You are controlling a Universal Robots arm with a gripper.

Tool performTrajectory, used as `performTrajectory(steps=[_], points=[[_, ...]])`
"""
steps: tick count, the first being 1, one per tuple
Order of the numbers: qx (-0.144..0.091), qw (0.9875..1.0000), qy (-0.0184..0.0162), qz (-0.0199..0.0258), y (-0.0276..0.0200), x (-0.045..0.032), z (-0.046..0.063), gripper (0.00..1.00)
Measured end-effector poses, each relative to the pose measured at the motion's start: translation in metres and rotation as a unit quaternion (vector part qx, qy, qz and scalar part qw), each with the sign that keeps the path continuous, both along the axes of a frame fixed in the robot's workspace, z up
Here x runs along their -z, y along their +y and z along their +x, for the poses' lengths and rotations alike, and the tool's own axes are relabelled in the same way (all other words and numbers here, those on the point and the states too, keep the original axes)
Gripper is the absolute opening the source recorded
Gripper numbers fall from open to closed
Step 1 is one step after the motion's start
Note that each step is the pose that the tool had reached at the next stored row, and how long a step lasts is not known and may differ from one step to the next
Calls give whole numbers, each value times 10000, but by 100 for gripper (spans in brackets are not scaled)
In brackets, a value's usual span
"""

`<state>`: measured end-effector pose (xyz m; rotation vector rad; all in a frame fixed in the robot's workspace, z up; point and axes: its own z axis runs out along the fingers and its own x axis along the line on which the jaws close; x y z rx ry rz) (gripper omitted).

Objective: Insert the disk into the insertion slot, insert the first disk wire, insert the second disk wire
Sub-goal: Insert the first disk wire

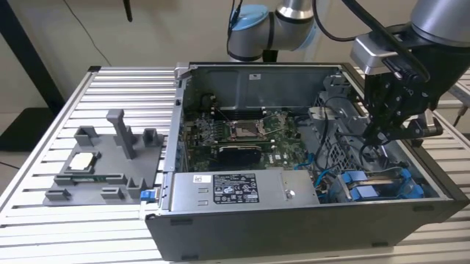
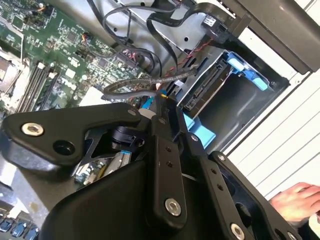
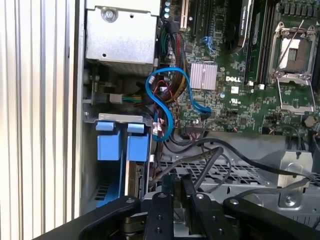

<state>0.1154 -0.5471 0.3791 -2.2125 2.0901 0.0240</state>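
Blue-framed, the disk sits in the insertion slot at a corner of the computer case. Inside the case near that corner, we see the gripper, fingers pinched narrow on a grey wire.

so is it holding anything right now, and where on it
It looks like the pincer grips the grey wire by its plug end, though the contact itself is partly hidden.
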Motion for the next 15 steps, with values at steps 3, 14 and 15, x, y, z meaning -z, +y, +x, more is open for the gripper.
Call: performTrajectory(steps=[3, 14, 15], points=[[1, 10000, 0, -2, -1, 7, 10, 19], [0, 10000, 0, -1, -1, 19, 35, 19], [0, 10000, 0, -1, 0, 21, 42, 19]])
